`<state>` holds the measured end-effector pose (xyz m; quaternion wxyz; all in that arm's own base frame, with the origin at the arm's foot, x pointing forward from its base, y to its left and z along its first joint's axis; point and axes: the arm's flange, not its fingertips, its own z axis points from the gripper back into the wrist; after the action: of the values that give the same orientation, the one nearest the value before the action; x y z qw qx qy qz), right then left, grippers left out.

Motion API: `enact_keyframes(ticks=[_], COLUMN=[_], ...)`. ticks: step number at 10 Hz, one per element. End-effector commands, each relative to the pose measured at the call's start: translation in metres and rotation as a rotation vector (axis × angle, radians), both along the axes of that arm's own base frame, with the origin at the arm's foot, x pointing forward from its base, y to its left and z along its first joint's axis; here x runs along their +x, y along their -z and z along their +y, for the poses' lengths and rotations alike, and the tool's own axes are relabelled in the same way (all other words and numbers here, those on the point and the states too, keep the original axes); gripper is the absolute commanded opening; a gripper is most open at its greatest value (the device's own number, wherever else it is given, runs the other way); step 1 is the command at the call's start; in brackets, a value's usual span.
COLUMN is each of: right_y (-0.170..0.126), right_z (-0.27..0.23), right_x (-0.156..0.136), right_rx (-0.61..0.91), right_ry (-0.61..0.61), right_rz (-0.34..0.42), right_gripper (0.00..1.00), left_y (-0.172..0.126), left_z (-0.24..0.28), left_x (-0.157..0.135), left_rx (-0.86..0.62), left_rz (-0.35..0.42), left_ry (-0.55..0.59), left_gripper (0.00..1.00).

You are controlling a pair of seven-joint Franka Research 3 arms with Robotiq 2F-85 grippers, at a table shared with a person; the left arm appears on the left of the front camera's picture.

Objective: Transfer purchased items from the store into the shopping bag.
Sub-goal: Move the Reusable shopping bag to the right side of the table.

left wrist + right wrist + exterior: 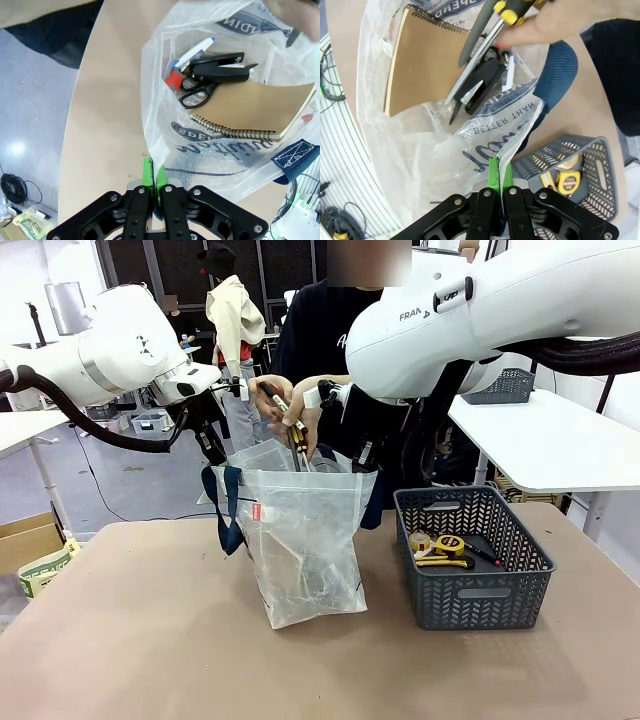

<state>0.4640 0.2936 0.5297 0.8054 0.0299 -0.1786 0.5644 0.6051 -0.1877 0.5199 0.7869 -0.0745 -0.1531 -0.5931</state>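
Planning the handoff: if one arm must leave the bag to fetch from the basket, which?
Likely right. Right tool clamps the bag rim on the basket side; left tool holds the far rim.

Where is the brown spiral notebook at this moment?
In the left wrist view, the spiral notebook lies inside the shopping bag, toward the picture's right. It sits just below the black stapler and the black-handled scissors.

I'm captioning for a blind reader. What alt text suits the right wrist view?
A person's hand holds a yellow-handled screwdriver in the mouth of the shopping bag, whose rim the right gripper pinches with shut jaws. A tan spiral notebook lies inside; a grey basket stands beside it.
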Motion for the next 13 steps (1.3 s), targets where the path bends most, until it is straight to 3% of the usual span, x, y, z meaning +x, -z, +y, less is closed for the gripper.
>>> enact_keyframes(ticks=[1, 13], right_y=[0.0003, 0.0003], right_z=[-0.0017, -0.0017], right_x=[0.0002, 0.0002], right_rx=[-0.005, -0.005], right_ry=[0.0, 0.0], right_rz=[0.0, 0.0], right_gripper=[0.0, 0.0], left_y=[0.0003, 0.0003], left_z=[0.0013, 0.0013], left_x=[0.0002, 0.0002], left_rx=[0.001, 0.001], left_rz=[0.0, 0.0], left_ry=[-0.001, -0.001], left_gripper=[0.0, 0.0])
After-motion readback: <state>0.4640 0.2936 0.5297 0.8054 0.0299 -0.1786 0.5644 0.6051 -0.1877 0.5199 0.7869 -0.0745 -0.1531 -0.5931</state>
